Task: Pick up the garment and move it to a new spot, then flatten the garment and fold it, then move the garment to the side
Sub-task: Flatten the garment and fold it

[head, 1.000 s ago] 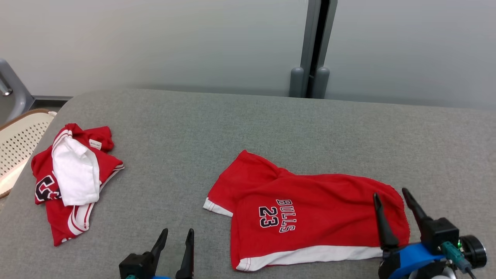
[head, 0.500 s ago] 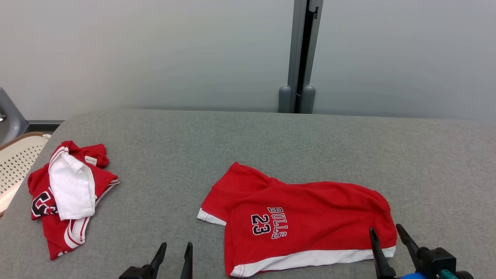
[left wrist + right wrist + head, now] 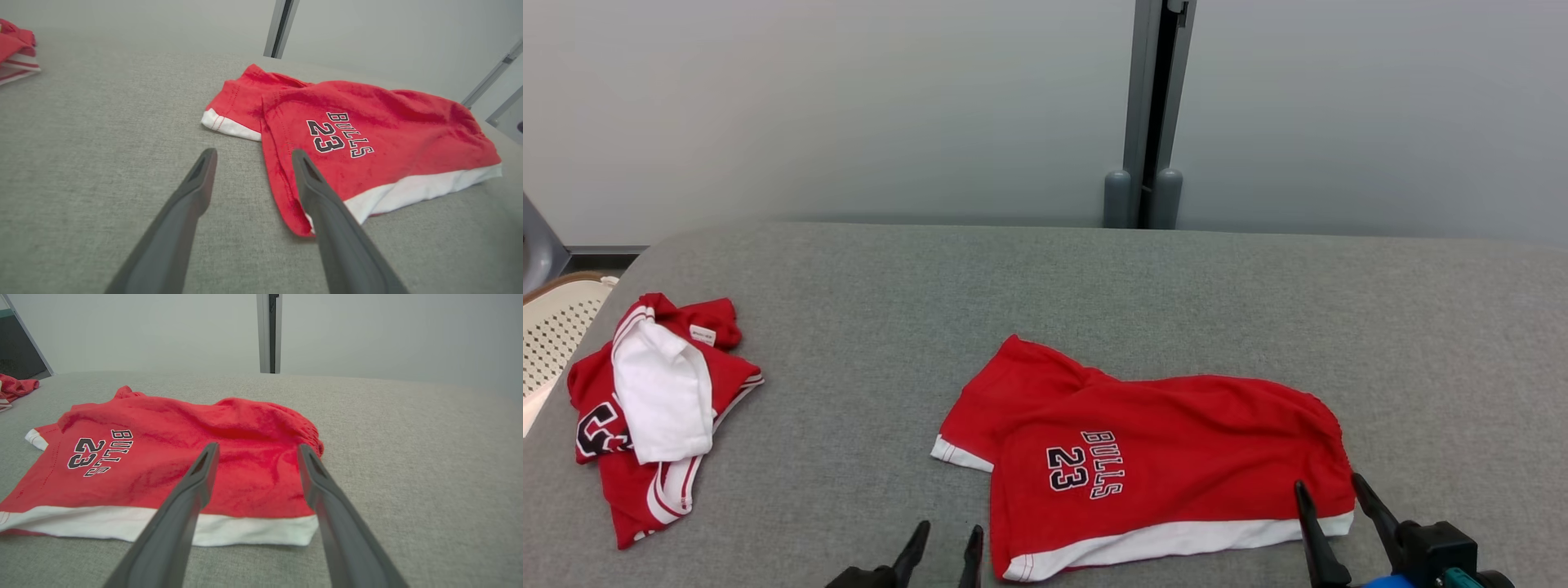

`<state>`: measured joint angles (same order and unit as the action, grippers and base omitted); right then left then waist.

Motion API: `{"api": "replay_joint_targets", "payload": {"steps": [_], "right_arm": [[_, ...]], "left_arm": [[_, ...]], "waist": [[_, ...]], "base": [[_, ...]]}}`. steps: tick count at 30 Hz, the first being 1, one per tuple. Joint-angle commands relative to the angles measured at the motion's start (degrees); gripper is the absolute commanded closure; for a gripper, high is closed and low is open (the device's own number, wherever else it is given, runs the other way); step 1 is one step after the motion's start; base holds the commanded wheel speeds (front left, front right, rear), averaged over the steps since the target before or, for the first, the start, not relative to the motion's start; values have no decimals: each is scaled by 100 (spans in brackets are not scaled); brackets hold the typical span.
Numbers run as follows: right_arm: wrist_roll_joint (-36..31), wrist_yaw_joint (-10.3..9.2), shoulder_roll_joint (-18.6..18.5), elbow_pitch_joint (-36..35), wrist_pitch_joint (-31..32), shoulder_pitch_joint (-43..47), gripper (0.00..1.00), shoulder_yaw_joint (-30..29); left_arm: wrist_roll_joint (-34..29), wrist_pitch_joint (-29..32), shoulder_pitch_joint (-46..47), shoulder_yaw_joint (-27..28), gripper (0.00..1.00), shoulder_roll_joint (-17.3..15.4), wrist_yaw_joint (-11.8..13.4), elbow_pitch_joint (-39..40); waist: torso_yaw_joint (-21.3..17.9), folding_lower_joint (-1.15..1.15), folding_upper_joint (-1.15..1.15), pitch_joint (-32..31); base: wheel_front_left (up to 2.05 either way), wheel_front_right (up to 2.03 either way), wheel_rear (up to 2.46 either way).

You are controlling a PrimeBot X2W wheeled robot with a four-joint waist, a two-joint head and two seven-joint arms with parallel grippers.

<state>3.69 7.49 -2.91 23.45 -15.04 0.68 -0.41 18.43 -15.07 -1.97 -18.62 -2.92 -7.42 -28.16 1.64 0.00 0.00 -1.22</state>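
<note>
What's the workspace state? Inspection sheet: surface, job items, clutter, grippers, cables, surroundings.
Surface: grey fabric tabletop, flat.
Job's things: red Bulls 23 shorts spread out, wrinkled, white hem toward the robot.
Clutter: crumpled red-and-white garment at far left.
Grippers: left gripper open, empty, by the shorts' near-left corner; right gripper open, empty, at the near-right corner.
Cables: nothing seen.
Surroundings: pale wall with grey post behind; perforated cream object at left edge.
</note>
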Motion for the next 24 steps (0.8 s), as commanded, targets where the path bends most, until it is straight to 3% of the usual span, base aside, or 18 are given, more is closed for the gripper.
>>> {"api": "replay_joint_targets", "payload": {"steps": [1, 13, 24], "right_arm": [[16, 0, -2, 19, -20, -27, 0, -7], [-166, 0, -2, -37, -20, -125, 0, -149], [-141, 0, -2, -19, -20, -165, 0, -115]], "left_arm": [[71, -15, 110, -100, 0, 0, -10, -50], [978, -16, 396, -1331, 0, -50, -10, -801], [1301, -1, 545, -1697, 0, -150, -10, -1208]], "waist": [[-18, 0, 0, 23], [-286, 0, 0, 225], [-317, 0, 0, 236]], "base": [[0, 0, 0], [0, 0, 0], [0, 0, 0]]}}
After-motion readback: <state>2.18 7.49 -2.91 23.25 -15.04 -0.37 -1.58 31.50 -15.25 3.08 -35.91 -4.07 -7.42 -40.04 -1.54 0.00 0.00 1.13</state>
